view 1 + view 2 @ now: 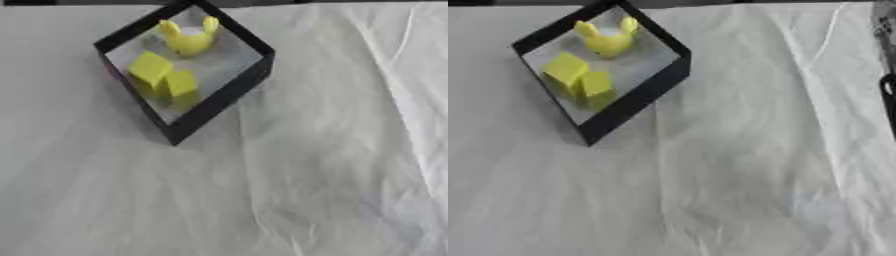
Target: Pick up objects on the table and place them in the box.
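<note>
A black-walled box [219,102] with a pale floor stands at the upper left of the table, turned corner-on. Inside it lie two yellow blocks, one [150,69] larger and one [181,82] beside it, touching. A yellow rounded piece with two upright prongs [188,39] sits in the box's far corner. Neither of my hands shows in either view.
A wrinkled white cloth [306,175] covers the table. A dark object [888,90] shows at the right edge in the right eye view. A dark strip [87,2] runs along the far edge.
</note>
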